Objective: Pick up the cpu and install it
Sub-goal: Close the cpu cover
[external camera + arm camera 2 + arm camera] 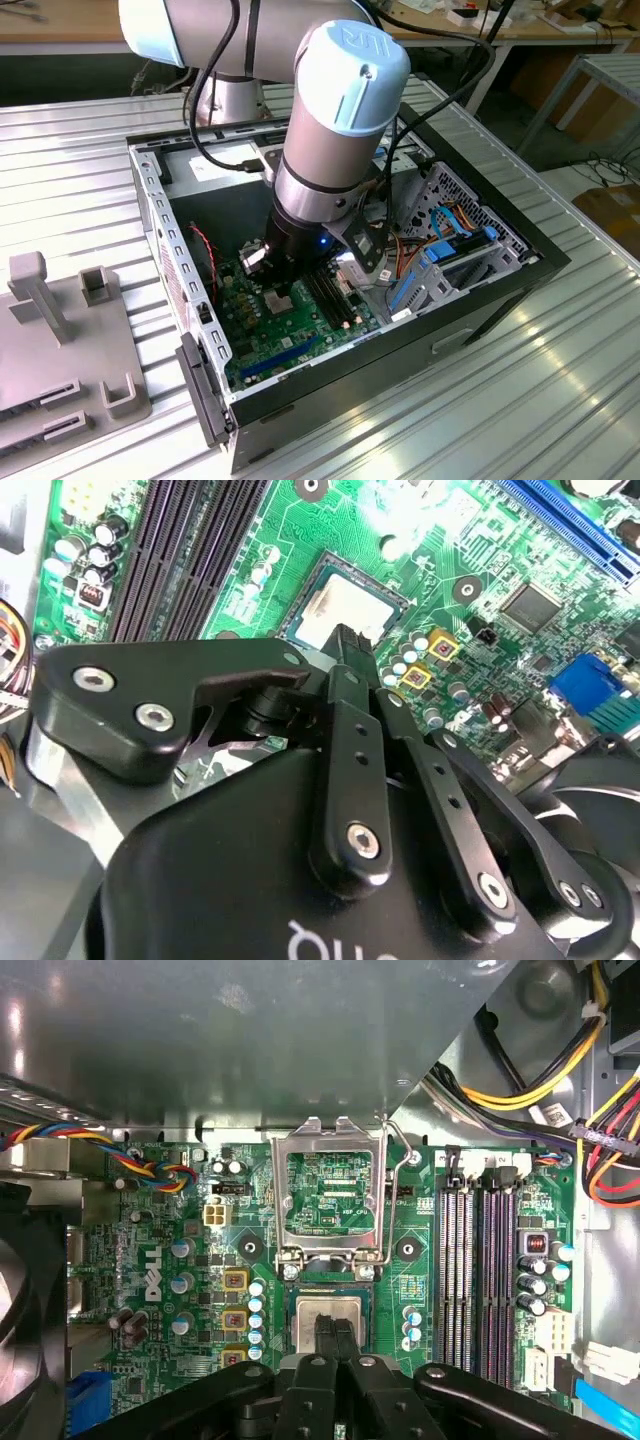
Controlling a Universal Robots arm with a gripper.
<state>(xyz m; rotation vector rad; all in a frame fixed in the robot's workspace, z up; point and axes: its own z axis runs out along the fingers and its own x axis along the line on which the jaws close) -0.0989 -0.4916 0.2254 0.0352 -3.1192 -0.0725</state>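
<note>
From where I stand, the ribbed metal desk (pixel 80 150) carries an open black computer case (pixel 400 365) lying on its side. A grey plastic fixture (pixel 60 350) rests on the desk at about eight o'clock from the case in the exterior view.

The arm (pixel 340 110) reaches straight down into the case from above. Inside the case, in that same view:
- a grey metal box (pixel 215 165) sits at eleven o'clock
- a drive cage (pixel 440 250) with blue parts and orange and blue cables sits at three o'clock
- the green motherboard (pixel 290 335) covers the floor towards six o'clock, right under the wrist

On the board, the first wrist view shows the long memory slots (pixel 480 1270) just beside the square metal-framed socket (pixel 290 1278). The socket's load plate (pixel 330 1195) is swung open and stands up beside it, so the green board shows through its window.

The cpu (pixel 307 1322) lies flat in the socket with its silver-grey top up. It is seated squarely within the frame as far as I can see.

The end effector (pixel 335 1328) is clenched, its two black fingertips (pixel 352 650) pressed together with nothing between them. They hang over the middle of the cpu; whether they actually touch its top I cannot tell
</note>
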